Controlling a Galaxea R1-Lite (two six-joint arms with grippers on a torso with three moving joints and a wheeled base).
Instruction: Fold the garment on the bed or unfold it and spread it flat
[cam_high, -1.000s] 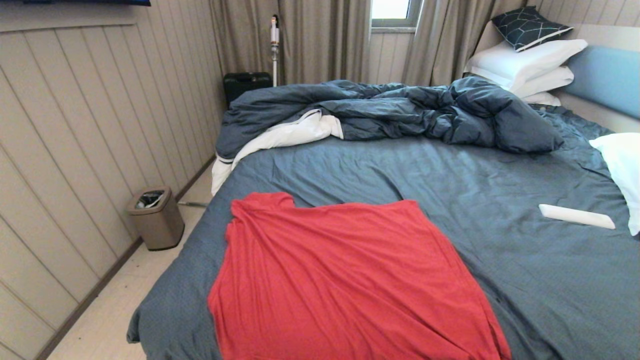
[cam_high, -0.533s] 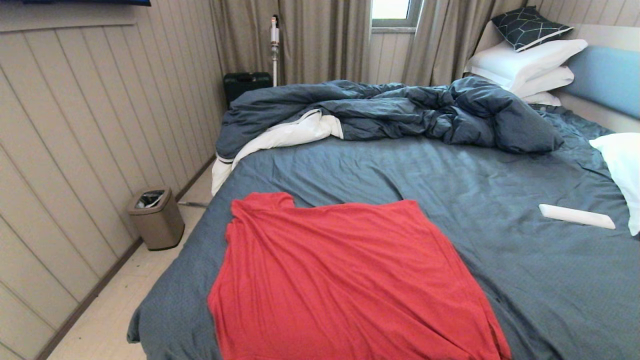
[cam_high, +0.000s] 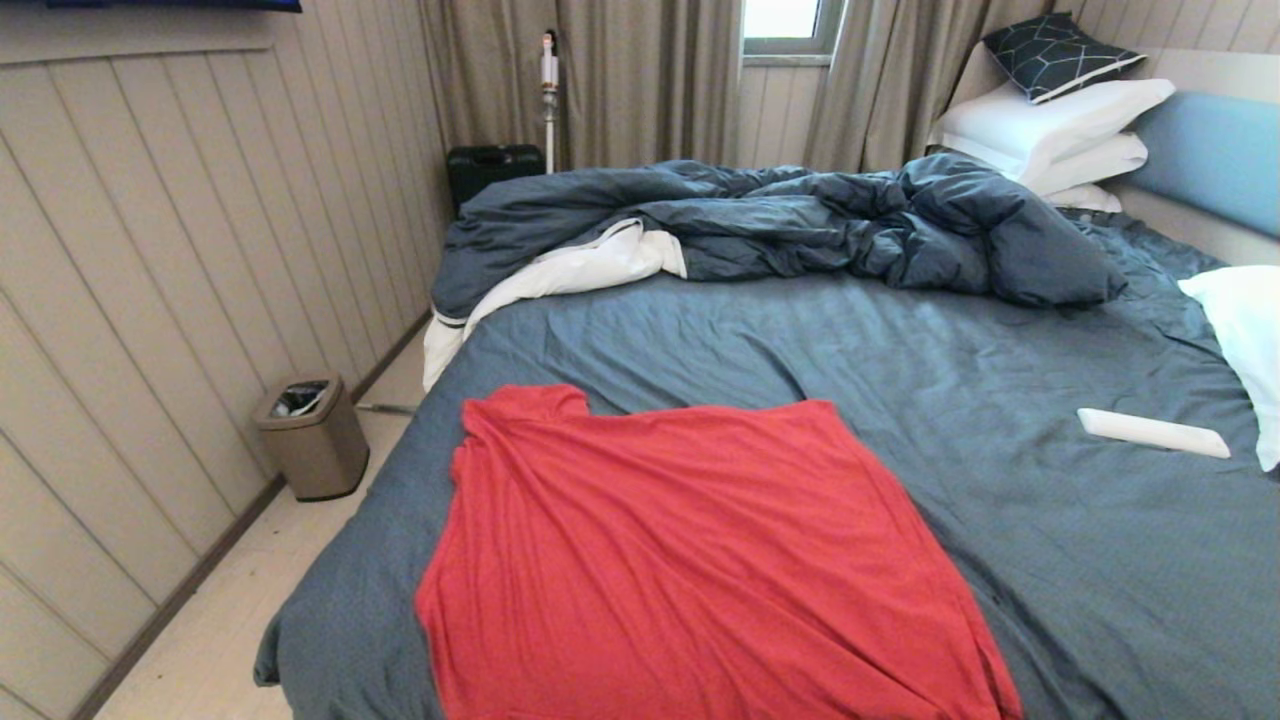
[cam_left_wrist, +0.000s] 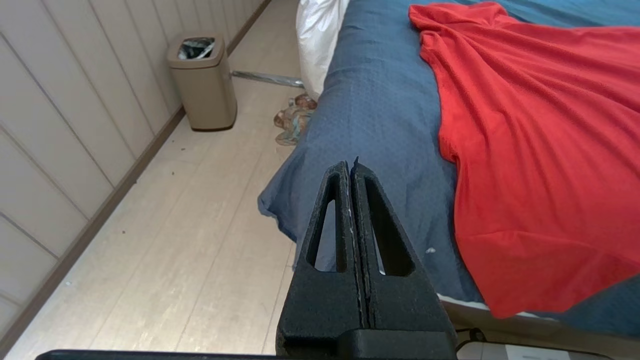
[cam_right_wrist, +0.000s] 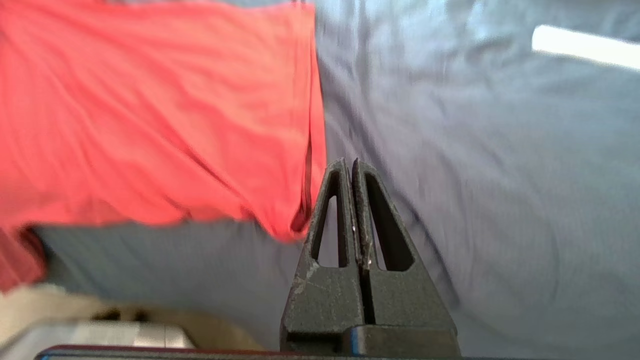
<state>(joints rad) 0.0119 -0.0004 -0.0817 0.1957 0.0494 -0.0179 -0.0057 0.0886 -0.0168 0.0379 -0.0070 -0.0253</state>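
The soft, wrinkly red T-shirt (cam_high: 690, 560) lies spread on the near part of the bed (cam_high: 900, 350), on its blue sheet. The black left gripper (cam_left_wrist: 351, 167) and right gripper (cam_right_wrist: 349, 165) are both pinched closed, holding nothing, near the bed's edge.

Both the left gripper (cam_left_wrist: 351, 167) and the right gripper (cam_right_wrist: 350, 165) are matte black, rough-textured plastic wedges with triangular cut-out fingers (cam_left_wrist: 332, 220)

Head camera looks down the bed (cam_high: 760, 340) from its foot edge. Both wrist cameras sit low and close at that edge, sharing the red T-shirt (cam_high: 690, 560) with it.
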